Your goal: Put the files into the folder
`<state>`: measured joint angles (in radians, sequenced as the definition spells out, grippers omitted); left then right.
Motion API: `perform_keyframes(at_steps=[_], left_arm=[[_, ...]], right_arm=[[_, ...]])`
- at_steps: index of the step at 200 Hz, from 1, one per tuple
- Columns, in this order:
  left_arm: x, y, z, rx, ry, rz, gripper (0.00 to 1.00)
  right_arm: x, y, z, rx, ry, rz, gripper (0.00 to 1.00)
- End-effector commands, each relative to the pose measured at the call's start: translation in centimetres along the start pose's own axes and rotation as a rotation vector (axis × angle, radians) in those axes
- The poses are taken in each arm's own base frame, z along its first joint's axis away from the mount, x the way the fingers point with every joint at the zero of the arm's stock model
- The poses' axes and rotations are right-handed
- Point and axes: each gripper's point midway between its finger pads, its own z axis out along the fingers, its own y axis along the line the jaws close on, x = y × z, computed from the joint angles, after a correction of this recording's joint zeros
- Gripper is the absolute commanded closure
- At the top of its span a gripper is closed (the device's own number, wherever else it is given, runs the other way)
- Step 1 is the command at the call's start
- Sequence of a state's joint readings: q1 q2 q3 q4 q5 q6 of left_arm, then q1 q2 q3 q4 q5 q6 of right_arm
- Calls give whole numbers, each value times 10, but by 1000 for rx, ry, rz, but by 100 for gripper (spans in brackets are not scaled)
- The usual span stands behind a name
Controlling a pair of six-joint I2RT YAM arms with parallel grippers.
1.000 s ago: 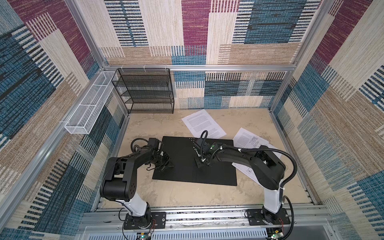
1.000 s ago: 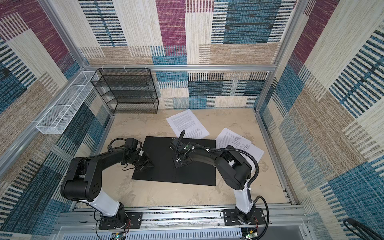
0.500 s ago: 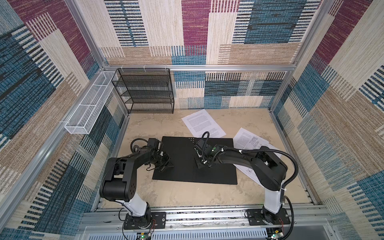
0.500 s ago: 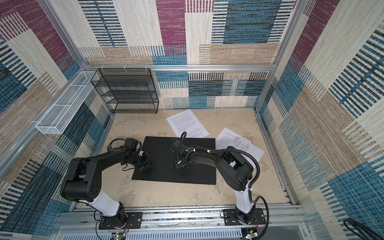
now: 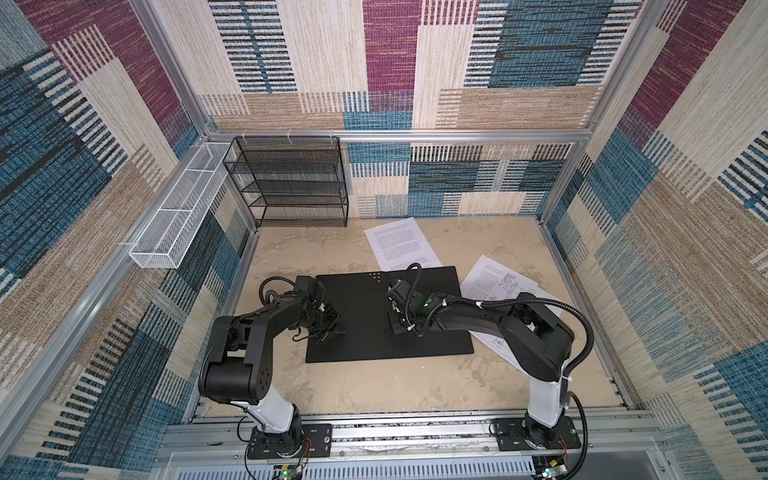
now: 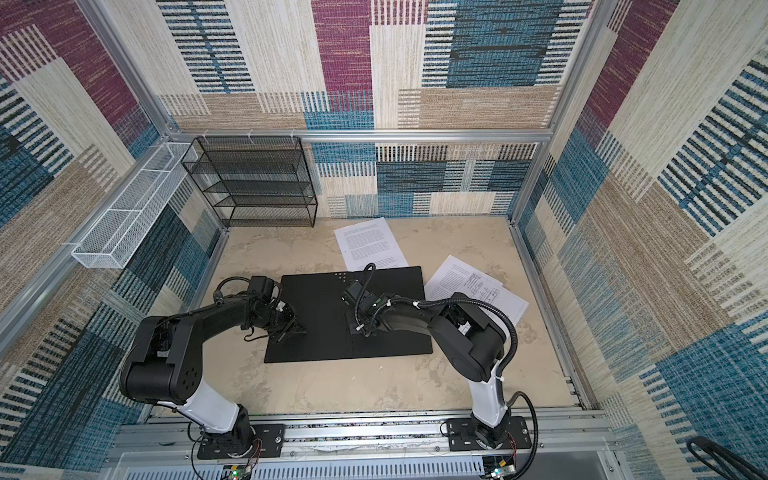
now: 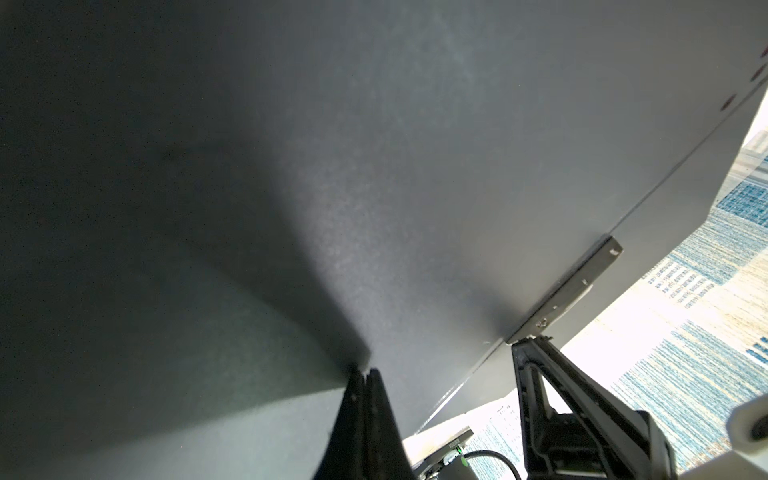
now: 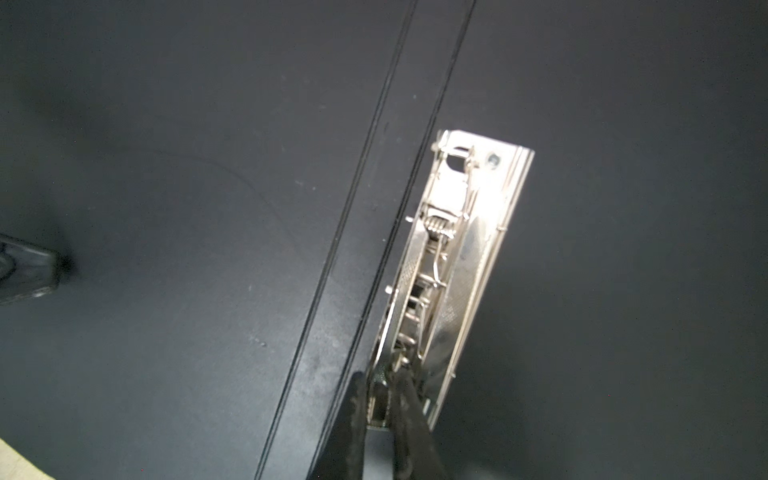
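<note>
Both arms reach low and forward, the left gripper [image 7: 363, 374] with fingers pressed together, the right gripper [image 8: 380, 386] pinching the metal clip [image 8: 469, 249] between its fingertips.

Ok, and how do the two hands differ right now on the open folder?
The left hand is shut on nothing, its tips against the left cover of the folder; the right hand is closed on the lever of the metal clip at the spine. The left hand sits near the folder's left edge, the right hand near its middle. Both point down at the black inside, and neither touches the files.
</note>
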<state>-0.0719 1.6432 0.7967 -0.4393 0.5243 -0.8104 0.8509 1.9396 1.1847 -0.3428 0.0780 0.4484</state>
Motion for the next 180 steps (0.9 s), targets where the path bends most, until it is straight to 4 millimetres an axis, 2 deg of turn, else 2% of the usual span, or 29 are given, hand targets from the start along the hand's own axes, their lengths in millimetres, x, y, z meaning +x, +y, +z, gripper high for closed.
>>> perform_keyframes(at_steps=[1,19,39,68,87,105,153,180], left_arm=[[-11,65,-7,-316,-119,-78,96],[-8,53,-11,-272,-113,-41,97],[-5,24,-28,-201,-138,35,96],[3,-38,-59,-79,-195,188,77],[7,-73,-66,-7,-179,239,73],[4,-86,-59,14,-150,221,73],[6,-123,-11,49,-8,266,71],[1,-137,-2,31,-27,281,66]], right_arm=[[60,-33,-5,99,225,-23,100],[56,-14,-7,15,217,-44,100],[52,-4,-8,-6,191,-81,100],[48,-3,-3,-9,177,-105,100],[45,2,-2,-23,172,-91,100],[43,3,1,-17,182,-66,100],[35,11,2,-39,165,-5,100],[39,13,4,-56,176,10,100]])
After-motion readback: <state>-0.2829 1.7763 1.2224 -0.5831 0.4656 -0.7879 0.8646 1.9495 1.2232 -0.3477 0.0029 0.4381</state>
